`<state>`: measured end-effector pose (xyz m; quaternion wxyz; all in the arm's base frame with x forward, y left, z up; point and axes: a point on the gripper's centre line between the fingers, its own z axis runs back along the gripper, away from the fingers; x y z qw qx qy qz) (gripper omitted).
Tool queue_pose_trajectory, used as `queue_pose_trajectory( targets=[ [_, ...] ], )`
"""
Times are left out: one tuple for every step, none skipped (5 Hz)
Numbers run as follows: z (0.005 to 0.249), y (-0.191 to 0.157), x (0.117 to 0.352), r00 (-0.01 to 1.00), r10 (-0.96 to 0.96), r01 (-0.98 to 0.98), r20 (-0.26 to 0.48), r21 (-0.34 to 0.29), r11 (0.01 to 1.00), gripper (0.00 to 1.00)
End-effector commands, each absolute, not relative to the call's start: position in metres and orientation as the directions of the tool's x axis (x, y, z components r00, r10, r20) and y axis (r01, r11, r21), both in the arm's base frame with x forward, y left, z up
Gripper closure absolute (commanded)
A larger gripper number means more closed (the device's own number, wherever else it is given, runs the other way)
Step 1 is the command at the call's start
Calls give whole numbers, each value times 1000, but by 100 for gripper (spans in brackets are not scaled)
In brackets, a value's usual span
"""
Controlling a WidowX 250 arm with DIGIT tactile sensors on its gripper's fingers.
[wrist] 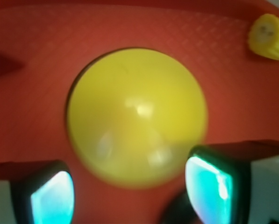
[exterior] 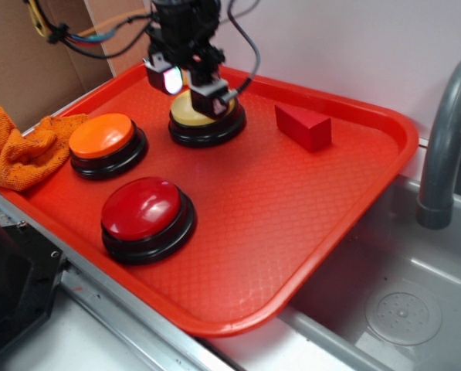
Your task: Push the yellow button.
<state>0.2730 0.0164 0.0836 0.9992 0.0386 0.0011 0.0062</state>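
Jaws: my gripper [exterior: 190, 81] is hanging over the yellow button [exterior: 193, 114], jaws apart, holding nothing.
Neighbours: orange button [exterior: 101, 136], red button [exterior: 141, 208], red wedge block [exterior: 303, 126], corn toy [wrist: 268, 36] are sharing the red tray [exterior: 292, 224].
Writing: I am seeing none.

Pale yellow button [exterior: 200, 113] on black base; orange-red tray [exterior: 292, 232] with diamond texture.

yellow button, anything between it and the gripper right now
Nothing visible. The gripper hangs directly over the yellow button, and the wrist view shows its dome bare between the two fingertips. The orange button, red button, red block and corn toy sit off to the sides.
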Motion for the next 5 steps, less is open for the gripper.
queue_pose_trajectory(
  targets=[
    [132, 30, 275, 998, 22, -28, 58, 106, 994, 0],
    [139, 31, 274, 998, 14, -22, 59, 133, 991, 0],
    [148, 31, 270, 998, 22, -31, 66, 140, 990, 0],
    [154, 30, 267, 996, 30, -41, 82, 139, 989, 0],
    [161, 32, 265, 994, 34, -48, 102, 137, 989, 0]
  ],
)
